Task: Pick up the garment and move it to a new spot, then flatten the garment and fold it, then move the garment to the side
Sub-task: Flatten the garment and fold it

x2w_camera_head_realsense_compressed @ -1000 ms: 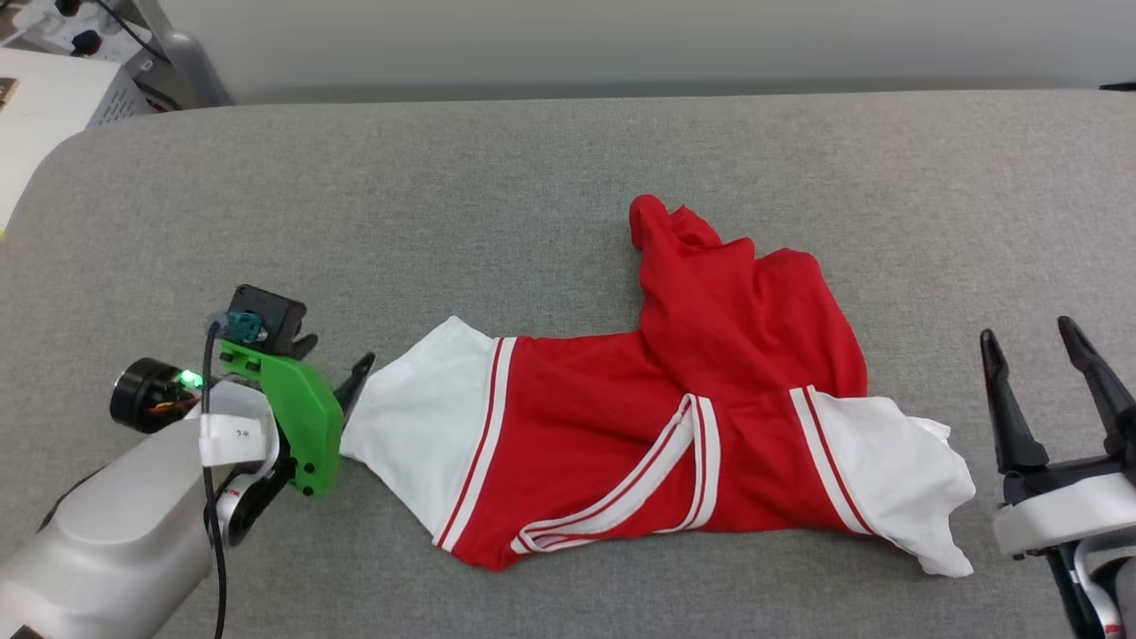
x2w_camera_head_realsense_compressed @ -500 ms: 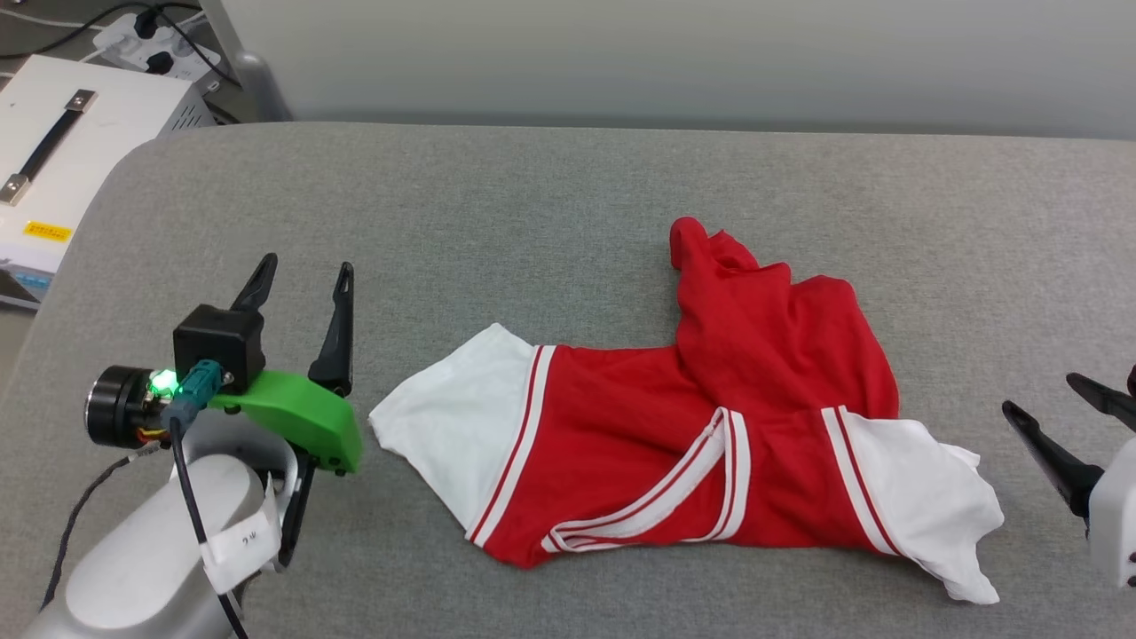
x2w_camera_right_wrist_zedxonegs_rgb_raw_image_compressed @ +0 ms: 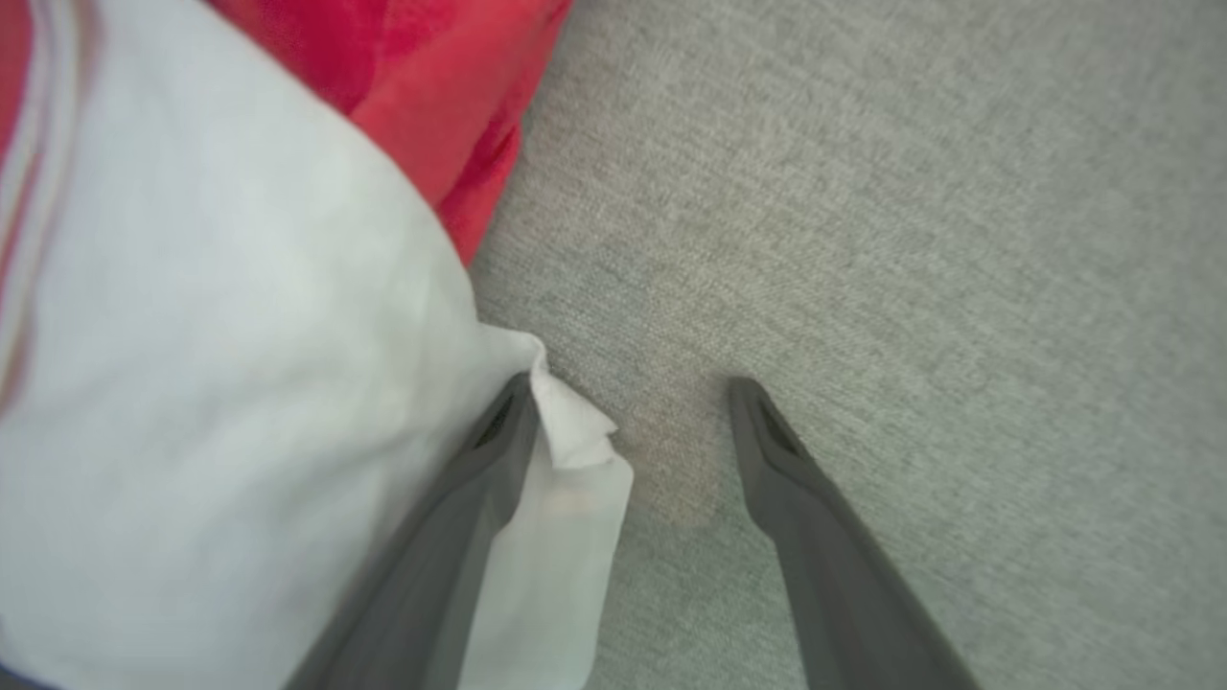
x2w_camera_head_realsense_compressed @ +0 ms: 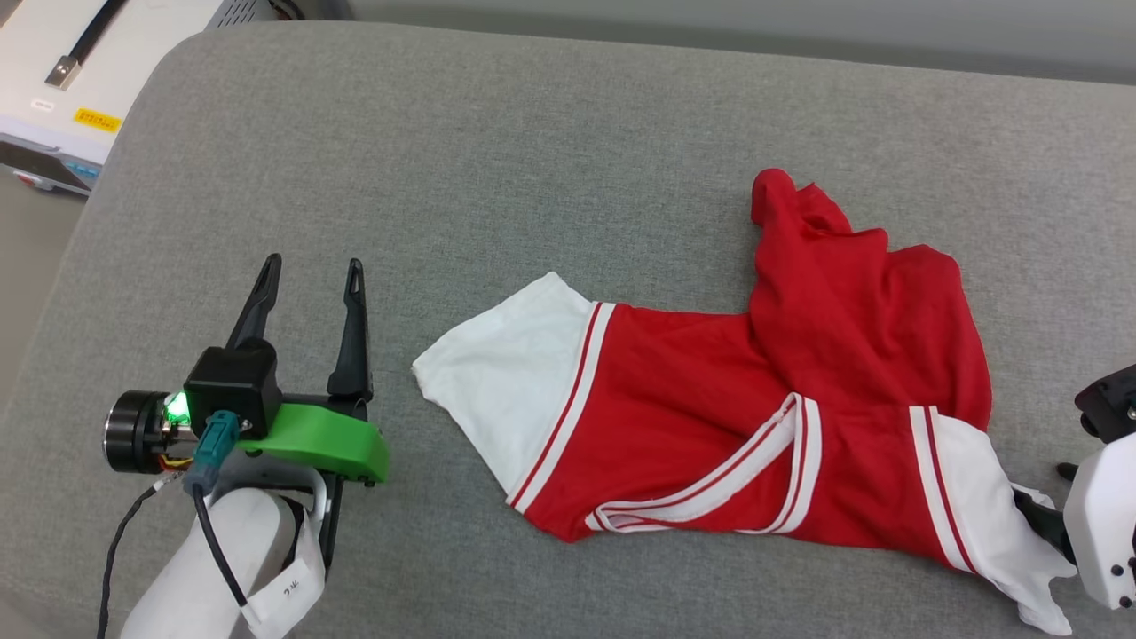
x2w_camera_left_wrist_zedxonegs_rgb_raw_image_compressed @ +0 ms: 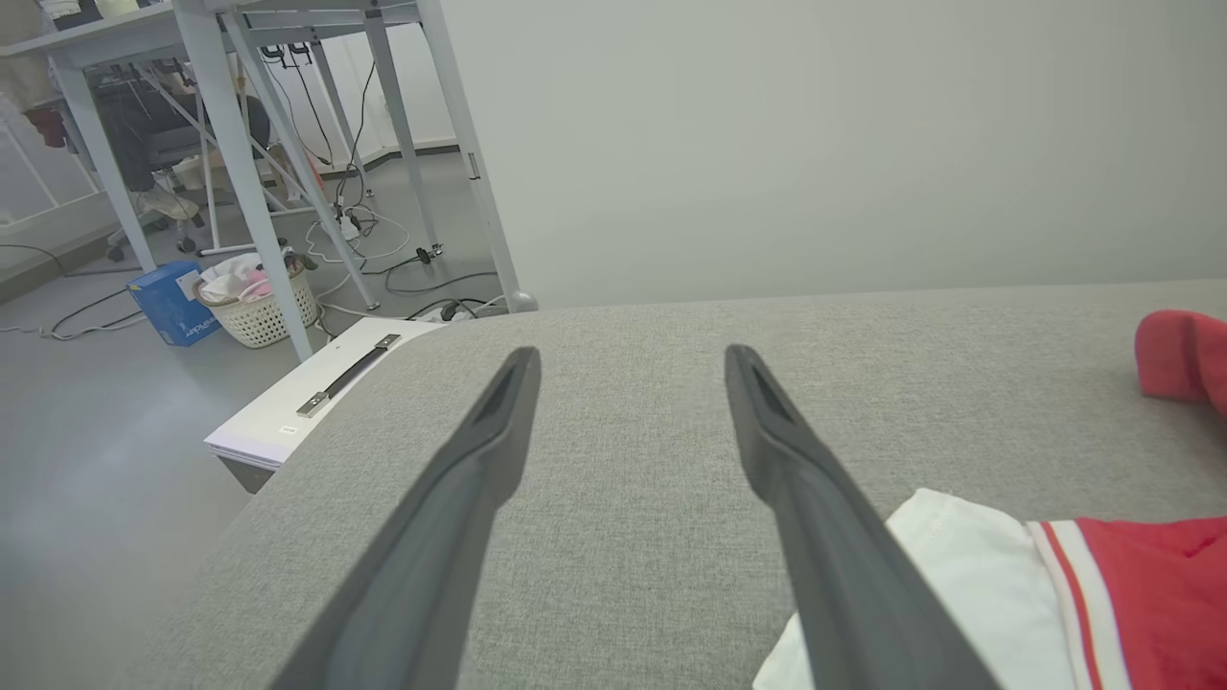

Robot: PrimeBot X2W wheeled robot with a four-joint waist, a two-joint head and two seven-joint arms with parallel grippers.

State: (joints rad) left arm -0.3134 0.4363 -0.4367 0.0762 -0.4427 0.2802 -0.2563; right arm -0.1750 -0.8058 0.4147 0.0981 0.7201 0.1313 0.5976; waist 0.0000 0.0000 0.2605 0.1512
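Garment: the red jersey T-shirt (x2w_camera_head_realsense_compressed: 692,399) lies crumpled on the desk between the two sets of jaws, and neither holds it.
Body: the red cloth is bunched and folded over itself on the side far from both jaws, ending in a rumpled red tip (x2w_camera_head_realsense_compressed: 777,195).
Neckline: a red-and-white striped band (x2w_camera_head_realsense_compressed: 710,501) shows along the near edge, roughly midway between the jaws.
Sleeve by the left jaws: the flat white sleeve (x2w_camera_head_realsense_compressed: 506,382), edged with striped trim, lies just right of the left jaws and apart from them.
Sleeve by the right jaws: on the rumpled white sleeve (x2w_camera_right_wrist_zedxonegs_rgb_raw_image_compressed: 192,383), a loose corner (x2w_camera_right_wrist_zedxonegs_rgb_raw_image_compressed: 575,450) sits in the gap of the right jaws, against the inner side of one finger.
Right jaws: released and spread, pointing down at the desk. One finger (x2w_camera_right_wrist_zedxonegs_rgb_raw_image_compressed: 460,537) lies over the sleeve's edge and the other over bare fabric, with nothing pinched.
Left jaws: released and empty. The fingers (x2w_camera_head_realsense_compressed: 353,328) are parallel and wide apart, pointing away from the robot over bare desk.
Left wrist: it carries a green mount (x2w_camera_head_realsense_compressed: 328,439) and a black camera block (x2w_camera_head_realsense_compressed: 232,386), with a green light lit beside them.
Desk: it has a grey woven cover (x2w_camera_head_realsense_compressed: 444,160) and a rounded corner beyond the left jaws.
Beyond the left jaws: a white case (x2w_camera_left_wrist_zedxonegs_rgb_raw_image_compressed: 316,393) with a dark handle sits beside that corner, lower than the desk. Farther off are metal table legs (x2w_camera_left_wrist_zedxonegs_rgb_raw_image_compressed: 240,182), a white basket (x2w_camera_left_wrist_zedxonegs_rgb_raw_image_compressed: 259,307) and a blue box (x2w_camera_left_wrist_zedxonegs_rgb_raw_image_compressed: 173,302).
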